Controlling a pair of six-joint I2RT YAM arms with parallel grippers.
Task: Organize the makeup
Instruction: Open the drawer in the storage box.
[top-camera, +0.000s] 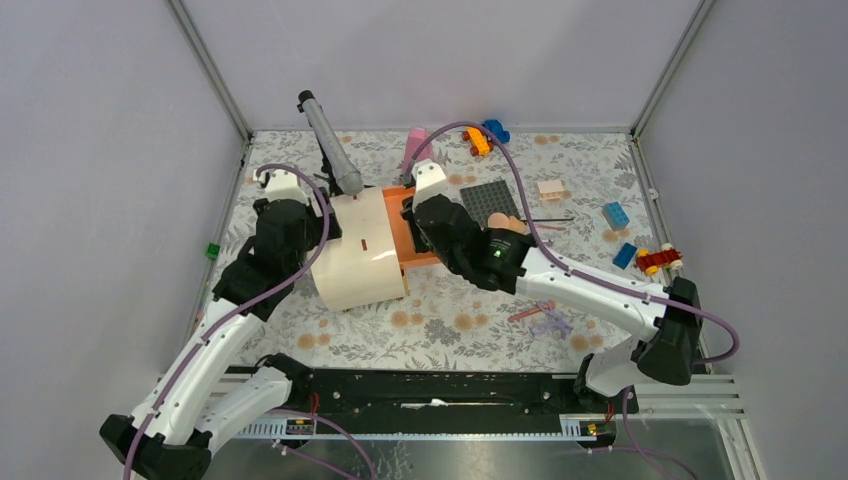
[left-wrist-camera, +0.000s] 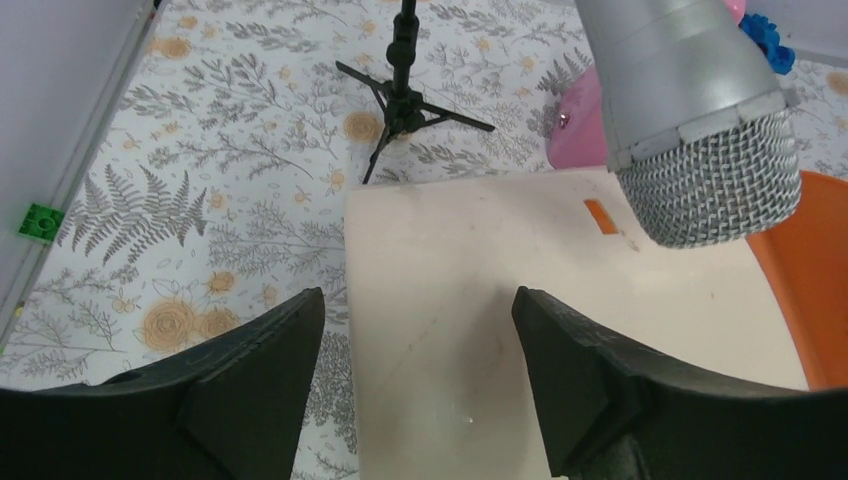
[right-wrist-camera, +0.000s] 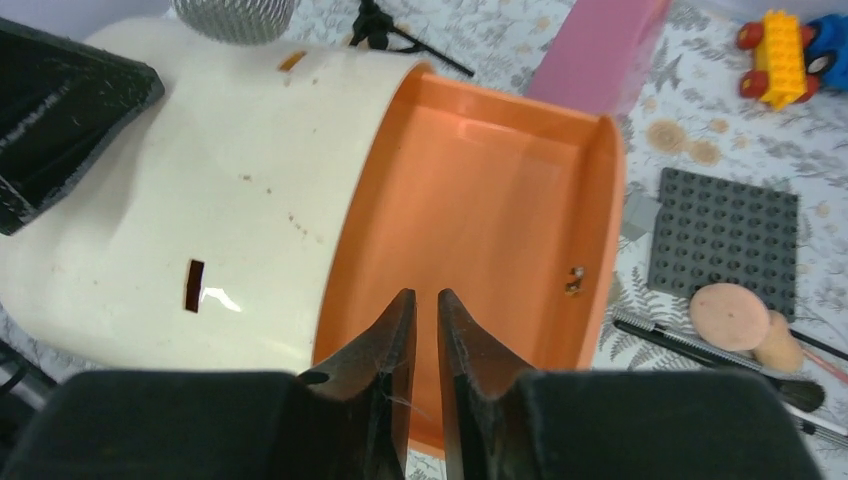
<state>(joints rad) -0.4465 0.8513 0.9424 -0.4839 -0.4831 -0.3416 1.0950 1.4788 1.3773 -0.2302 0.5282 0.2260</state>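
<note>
The orange drawer (right-wrist-camera: 480, 200) stands pulled out of the cream case (top-camera: 355, 255), and nothing lies in it. My right gripper (right-wrist-camera: 427, 300) hovers over the middle of the drawer, jaws nearly together with only a thin slit and nothing between them. My left gripper (left-wrist-camera: 418, 340) is open above the case's top, over its left edge, holding nothing. A round peach puff (right-wrist-camera: 728, 315) and a peach sponge (right-wrist-camera: 778, 345) lie beside thin brushes (right-wrist-camera: 700, 345) to the right of the drawer. A pink tube (top-camera: 528, 312) and a small pale tube (top-camera: 550, 325) lie nearer the front.
A microphone (top-camera: 330, 150) on a black tripod stands behind the case. A tall pink bottle (top-camera: 415, 148) is at the back. The dark grey studded plate (top-camera: 490, 200) sits right of the drawer. Toy bricks (top-camera: 615, 215) are scattered at the back and right.
</note>
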